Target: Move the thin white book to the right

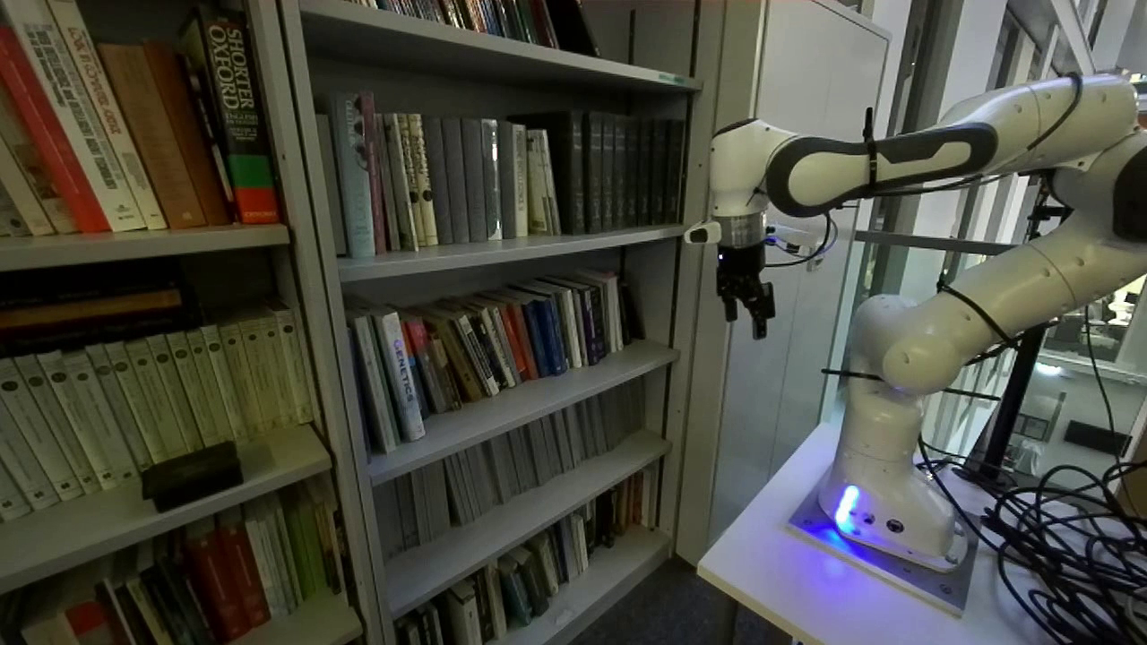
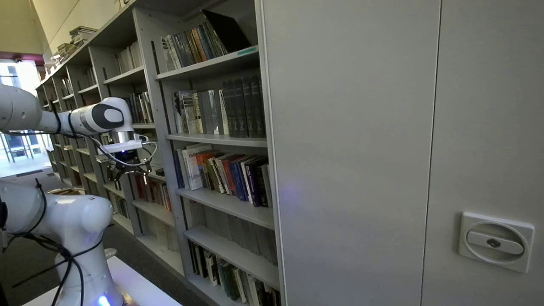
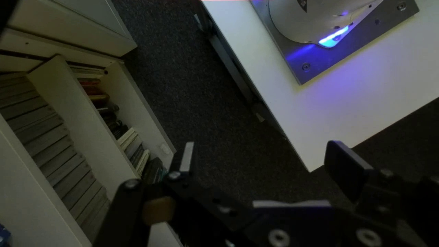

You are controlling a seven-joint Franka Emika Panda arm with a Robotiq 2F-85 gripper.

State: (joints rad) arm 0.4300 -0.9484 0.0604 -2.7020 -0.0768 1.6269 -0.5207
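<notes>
Several books stand on the bookcase's middle shelf [image 1: 538, 400]. A white book marked GENETICS [image 1: 401, 376] stands near that row's left end, tilted slightly; it also shows in the other exterior view [image 2: 192, 171]. A thinner pale book [image 1: 373, 383] stands just left of it. I cannot tell which of these is the thin white book. My gripper [image 1: 746, 313] hangs pointing down in front of the cabinet, right of the bookcase and apart from all books. It is open and empty, as the wrist view [image 3: 260, 154] shows by its spread fingers; it also shows in the other exterior view [image 2: 131, 176].
Shelf boards above [image 1: 502, 253] and below [image 1: 529, 497] the middle shelf bear more books. A tall grey cabinet [image 2: 348, 148] adjoins the bookcase. The arm stands on a white table [image 1: 762, 560] with loose black cables [image 1: 1057, 537]. Dark carpet [image 3: 212, 113] lies between table and bookcase.
</notes>
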